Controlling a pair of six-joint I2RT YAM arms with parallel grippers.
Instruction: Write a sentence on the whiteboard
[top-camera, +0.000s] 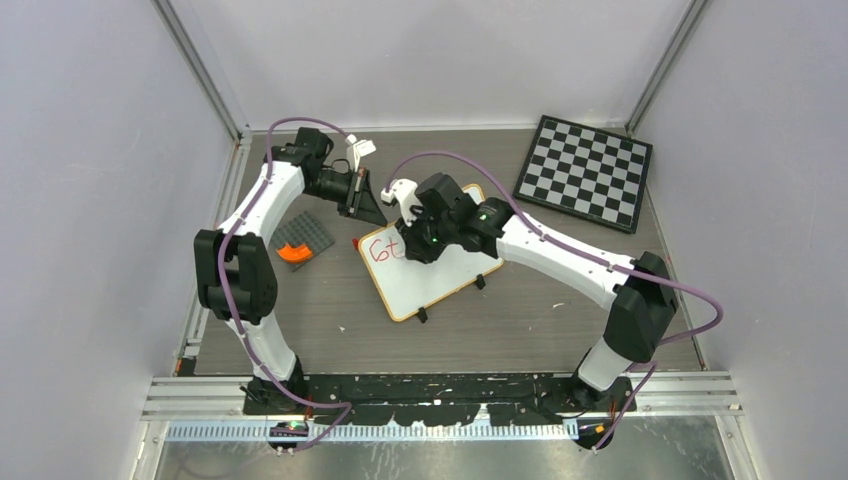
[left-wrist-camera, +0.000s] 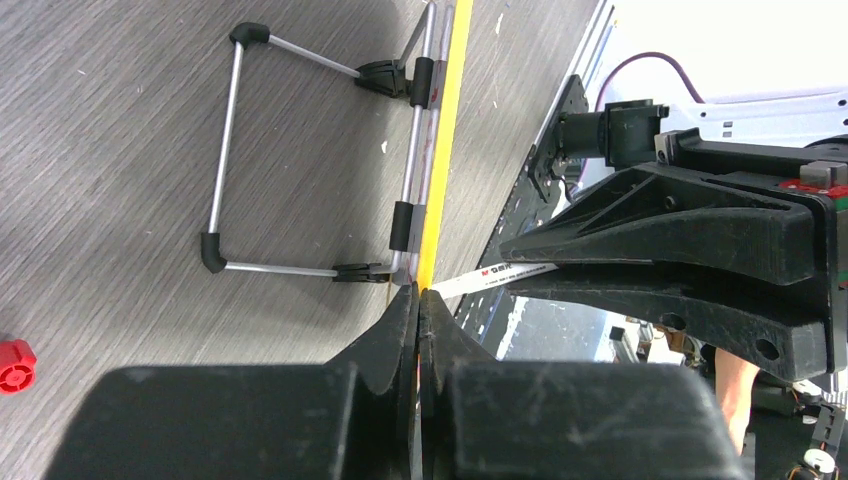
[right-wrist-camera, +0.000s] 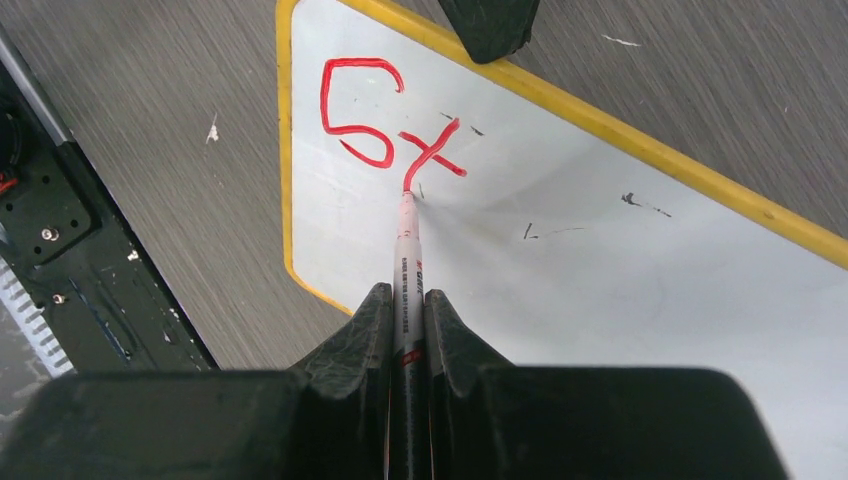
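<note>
Right gripper (right-wrist-camera: 408, 300) clamping marker (right-wrist-camera: 405, 230), tip seemingly touching whiteboard (right-wrist-camera: 620, 280)

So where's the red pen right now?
In the right wrist view, the marker sticks out of the right gripper. Its tip touches the whiteboard at the foot of the red letters, near the board's left edge.

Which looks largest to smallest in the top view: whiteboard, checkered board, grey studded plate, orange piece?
1. whiteboard and checkered board: too alike to rank; the right arm covers part of the whiteboard.
2. grey studded plate.
3. orange piece.
</note>
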